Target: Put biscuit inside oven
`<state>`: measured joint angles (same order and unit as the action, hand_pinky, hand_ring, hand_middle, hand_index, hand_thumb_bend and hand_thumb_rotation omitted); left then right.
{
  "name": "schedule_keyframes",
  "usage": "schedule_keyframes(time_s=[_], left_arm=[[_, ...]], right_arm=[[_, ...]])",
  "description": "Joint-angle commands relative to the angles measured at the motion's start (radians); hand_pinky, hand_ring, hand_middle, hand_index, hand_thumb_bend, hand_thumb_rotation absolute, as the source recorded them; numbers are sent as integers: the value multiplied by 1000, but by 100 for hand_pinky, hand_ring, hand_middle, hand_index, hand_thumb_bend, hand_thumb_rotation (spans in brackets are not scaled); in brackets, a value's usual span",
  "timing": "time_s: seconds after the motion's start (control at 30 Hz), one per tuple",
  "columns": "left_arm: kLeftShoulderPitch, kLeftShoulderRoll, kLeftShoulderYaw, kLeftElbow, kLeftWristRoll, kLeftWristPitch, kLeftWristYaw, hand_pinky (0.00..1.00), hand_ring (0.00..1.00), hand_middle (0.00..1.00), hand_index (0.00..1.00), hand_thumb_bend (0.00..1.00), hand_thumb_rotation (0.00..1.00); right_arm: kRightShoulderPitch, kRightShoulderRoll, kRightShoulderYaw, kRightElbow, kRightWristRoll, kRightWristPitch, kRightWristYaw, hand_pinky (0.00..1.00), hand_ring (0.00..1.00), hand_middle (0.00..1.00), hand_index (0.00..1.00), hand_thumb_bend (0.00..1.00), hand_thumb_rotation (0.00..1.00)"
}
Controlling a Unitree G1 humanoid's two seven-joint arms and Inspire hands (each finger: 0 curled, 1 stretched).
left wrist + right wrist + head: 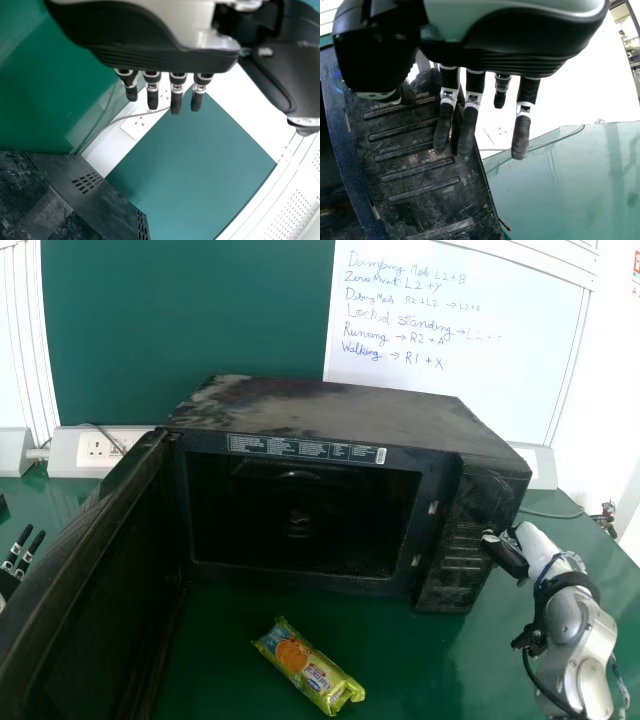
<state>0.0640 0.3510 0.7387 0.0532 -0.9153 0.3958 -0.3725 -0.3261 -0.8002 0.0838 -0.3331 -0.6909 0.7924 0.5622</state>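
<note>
A black oven point(340, 415) stands on the green table with its door point(95, 580) swung wide toward the left. The biscuit packet point(308, 665), yellow-green, lies on the table in front of the cavity. My right hand point(507, 552) is at the oven's right front edge, by the control panel; in the right wrist view the hand point(467, 125) has its fingers extended over the panel point(420, 165). At the far left edge, beyond the door, is my left hand point(15, 565); in the left wrist view its fingers point(175, 95) are straight, holding nothing.
White socket boxes point(100, 450) run along the wall behind the table point(430, 670). A whiteboard point(455, 340) with handwriting hangs behind the oven. A cable point(550, 514) lies on the table at the right, behind my right hand.
</note>
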Motion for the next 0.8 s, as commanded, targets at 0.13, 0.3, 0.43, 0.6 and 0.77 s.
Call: schedule_keyframes(time_s=[0.13,0.3,0.43,0.6,0.77], left_arm=[[-3,-7,-3,7,-3,-8,-10,86,92,95,100,84,20],[-2,-10,-7,-3,4,-7,3,85,92,94,99,84,22],[-1,-17,-7,-13,-3,-3,11,86,92,95,99,84,21],[2,-20,-13,-19,7,-13,10,86,93,96,100,83,22],[5,-28,-16,-37,5,-8,29,86,92,95,99,84,22]], right_arm=[[-2,1,-1,-2,-8,5,-3,29,38,48,49,51,13],[-11,0,-3,-11,2,17,18,30,39,49,49,51,13],[2,-3,-25,-56,23,12,36,28,37,47,49,51,13],[32,-8,-79,-161,93,-19,79,26,35,45,49,52,13],[50,-35,-103,-248,138,-39,127,28,37,46,49,52,13]])
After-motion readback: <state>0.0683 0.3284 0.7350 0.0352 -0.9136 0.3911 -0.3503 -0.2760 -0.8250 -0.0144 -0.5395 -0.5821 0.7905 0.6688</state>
